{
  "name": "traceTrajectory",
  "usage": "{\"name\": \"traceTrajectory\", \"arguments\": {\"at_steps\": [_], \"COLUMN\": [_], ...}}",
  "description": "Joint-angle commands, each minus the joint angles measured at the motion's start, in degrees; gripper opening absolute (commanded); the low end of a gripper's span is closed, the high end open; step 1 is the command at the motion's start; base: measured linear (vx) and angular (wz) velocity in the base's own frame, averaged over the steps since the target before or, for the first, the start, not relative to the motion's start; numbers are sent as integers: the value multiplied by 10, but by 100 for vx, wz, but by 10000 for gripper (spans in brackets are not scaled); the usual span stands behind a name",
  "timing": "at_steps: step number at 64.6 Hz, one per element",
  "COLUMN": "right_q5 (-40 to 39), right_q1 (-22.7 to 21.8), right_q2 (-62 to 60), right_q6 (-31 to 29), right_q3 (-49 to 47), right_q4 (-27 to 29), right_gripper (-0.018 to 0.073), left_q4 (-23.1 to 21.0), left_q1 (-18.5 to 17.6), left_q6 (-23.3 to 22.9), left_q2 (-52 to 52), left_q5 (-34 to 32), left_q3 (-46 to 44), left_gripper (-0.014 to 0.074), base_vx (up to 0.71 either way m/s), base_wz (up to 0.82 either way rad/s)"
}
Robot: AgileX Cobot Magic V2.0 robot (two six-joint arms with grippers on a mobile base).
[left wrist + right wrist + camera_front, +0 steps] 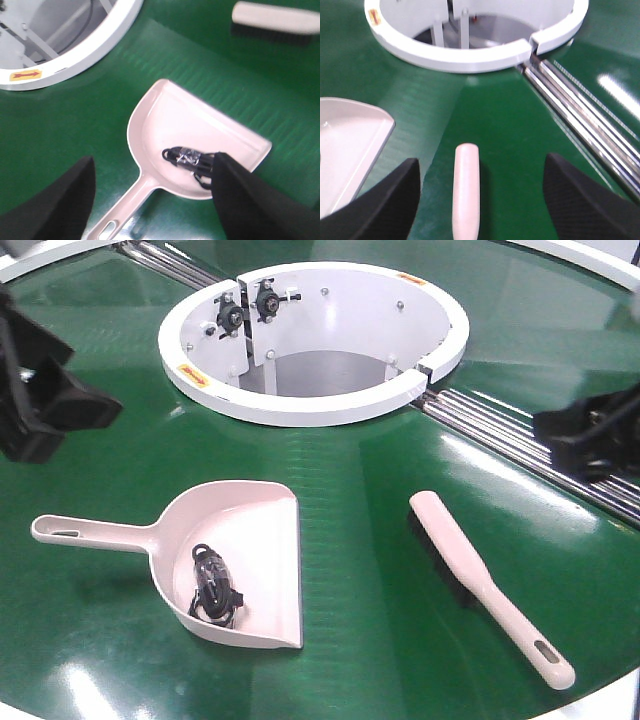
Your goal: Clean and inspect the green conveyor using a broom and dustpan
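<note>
Lying unheld on the green conveyor (360,490), the dustpan (255,535) sits lower left and the broom (480,575) lower right in the front view. Left wrist view: the left gripper (150,205) gapes above the dustpan handle, with a black cord bundle (187,162) in the scoop. Right wrist view: the right gripper (480,200) gapes above the broom's end, bottom centre. Both open arms look to be drawing back to the sides, leaving the dustpan and broom lying.

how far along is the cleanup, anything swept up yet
Done: a black tangled item already lies in the dustpan, and no other debris shows on the green conveyor. In hand: nothing; the left gripper is open over the dustpan, the right gripper open over the broom. Left: probably inspecting the conveyor and emptying the dustpan.
</note>
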Motion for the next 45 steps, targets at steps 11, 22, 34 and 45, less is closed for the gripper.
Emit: {"name": "traceTrajectory", "arguments": {"at_steps": [11,22,34,45], "right_q5": [-149,-176,-208,-275], "right_q1": [-2,-2,-2,-2], "right_q2": [-147,-236,-333,-411], "right_q6": [-5,-9,-15,-15], "right_q3": [104,164,260,358], "right_q4": [-5,-5,0,10], "right_gripper": [505,505,490,454], "left_q4": [-9,-11,-31,-31], "left_q1": [0,0,0,0], "left_q6": [-78,-86,-112,-116], "left_q2": [-122,-236,-395,-481], "left_q5": [-152,-315,-505,-594], "left_q3": [102,303,526,650], "left_gripper": [470,470,470,470], "base_vx": [0,0,0,0], "base_wz": [0,0,0,0]}}
